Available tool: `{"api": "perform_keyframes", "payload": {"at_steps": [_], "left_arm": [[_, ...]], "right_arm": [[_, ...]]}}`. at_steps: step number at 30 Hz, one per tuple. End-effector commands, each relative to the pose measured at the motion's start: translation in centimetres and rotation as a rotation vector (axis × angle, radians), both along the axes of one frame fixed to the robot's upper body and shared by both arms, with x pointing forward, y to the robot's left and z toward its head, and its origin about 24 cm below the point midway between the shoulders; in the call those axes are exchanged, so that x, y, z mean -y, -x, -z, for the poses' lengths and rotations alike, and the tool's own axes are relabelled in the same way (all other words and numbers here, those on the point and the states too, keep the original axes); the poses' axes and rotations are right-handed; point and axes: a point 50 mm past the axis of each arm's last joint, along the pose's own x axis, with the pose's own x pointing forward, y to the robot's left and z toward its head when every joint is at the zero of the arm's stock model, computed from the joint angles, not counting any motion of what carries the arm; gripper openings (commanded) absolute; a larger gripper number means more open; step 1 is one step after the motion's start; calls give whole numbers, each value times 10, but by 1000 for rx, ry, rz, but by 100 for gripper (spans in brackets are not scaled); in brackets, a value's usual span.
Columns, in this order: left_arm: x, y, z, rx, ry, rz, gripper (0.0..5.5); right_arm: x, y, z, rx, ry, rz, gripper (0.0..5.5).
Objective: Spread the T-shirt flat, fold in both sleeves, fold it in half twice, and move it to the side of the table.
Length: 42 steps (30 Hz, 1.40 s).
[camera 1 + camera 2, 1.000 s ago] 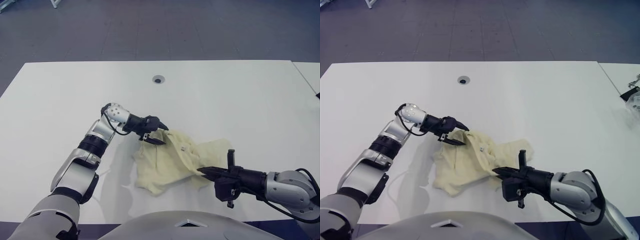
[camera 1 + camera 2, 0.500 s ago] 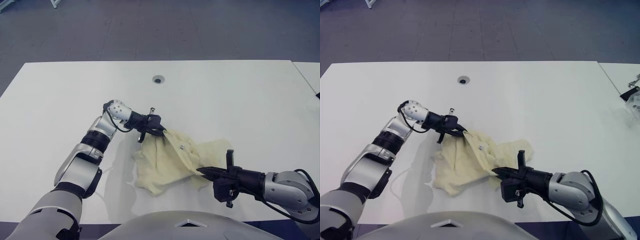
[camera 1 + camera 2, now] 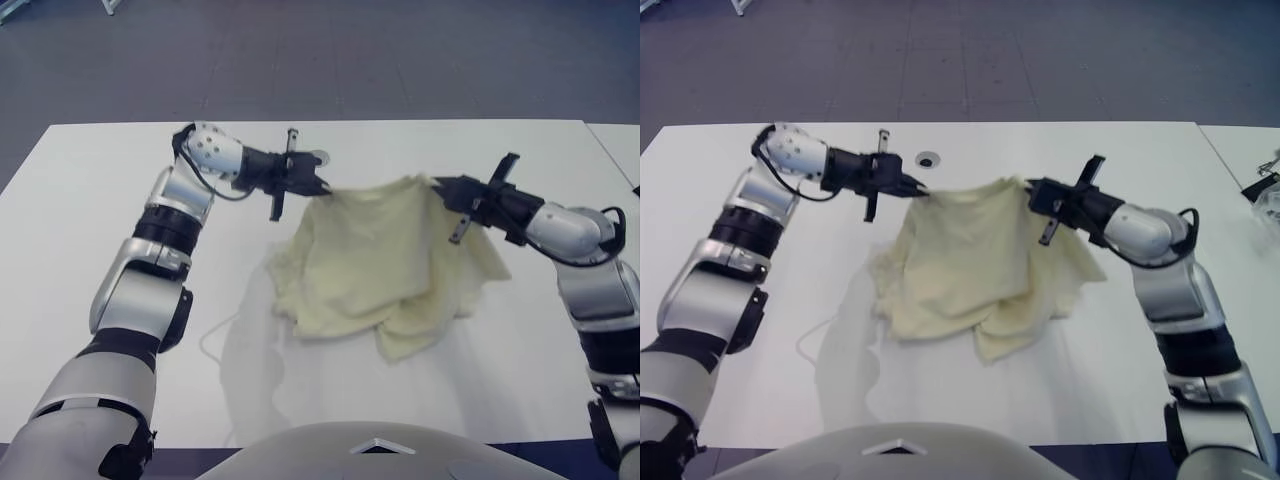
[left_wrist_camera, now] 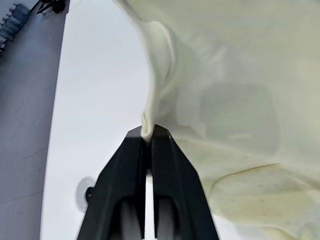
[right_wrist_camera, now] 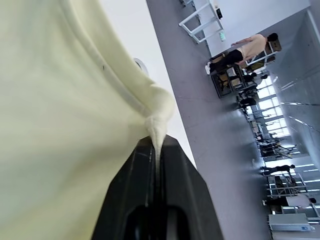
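While the pale yellow T-shirt (image 3: 380, 260) hangs stretched between both arms over the white table (image 3: 110, 210), its lower part crumpled on the surface, the left gripper (image 3: 322, 188) pinches one upper corner tight and the right gripper (image 3: 438, 188) clamps the other.
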Motion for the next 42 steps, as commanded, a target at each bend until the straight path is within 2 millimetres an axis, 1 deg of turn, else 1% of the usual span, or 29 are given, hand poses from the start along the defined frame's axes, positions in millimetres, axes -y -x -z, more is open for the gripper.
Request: {"api": "perform_keyframes", "payload": {"at_steps": [1,5,8,11,14,17,19,21,23,24,25,27,28,30,32,33,35,37,40,42], "left_arm": [[-5,-18,-29,143,-53,-98,2],[-5,-33,-47,294,-83,-216,2],[-7,-42,-58,426,-105,-317,2],[-8,-49,-77,564,-89,-399,2],[-7,-51,-88,640,-69,-425,2],[-8,-50,-93,720,-83,-413,2],[-7,-49,-95,773,-97,-384,2],[-6,-45,-91,782,-115,-313,2],[-11,-37,-80,744,-138,-214,2],[-17,-31,-71,711,-148,-155,2],[-24,-24,-63,678,-152,-111,2],[-41,-4,-42,605,-162,-26,2],[-47,9,-31,570,-169,8,2],[-55,43,-9,484,-190,77,2],[-52,81,10,388,-190,153,2],[-49,98,18,339,-186,187,2],[-42,137,33,215,-186,257,2],[-41,168,44,104,-209,305,2],[-49,199,52,-36,-295,334,2],[-53,213,56,-113,-333,330,2]], "right_arm": [[-1,-38,-17,128,-43,18,0],[-2,-64,-38,248,-47,35,0],[-6,-79,-55,330,-66,34,0],[-10,-88,-71,393,-64,28,0],[-11,-92,-80,431,-50,16,0],[-8,-90,-88,457,-46,8,0],[-5,-86,-90,471,-34,-8,0],[-4,-78,-89,468,-16,-50,0],[-5,-59,-80,431,6,-129,0],[-6,-45,-73,396,12,-171,0],[-7,-31,-66,351,14,-210,0],[-10,6,-47,204,-4,-295,0],[-11,25,-37,109,-12,-333,0],[-11,62,-13,-112,5,-389,0],[-12,94,10,-318,23,-432,0],[-12,107,19,-403,35,-448,0],[-8,130,41,-552,90,-458,0],[-3,148,61,-663,142,-447,0],[-2,172,80,-788,175,-441,0],[-7,182,83,-820,148,-433,0]]}}
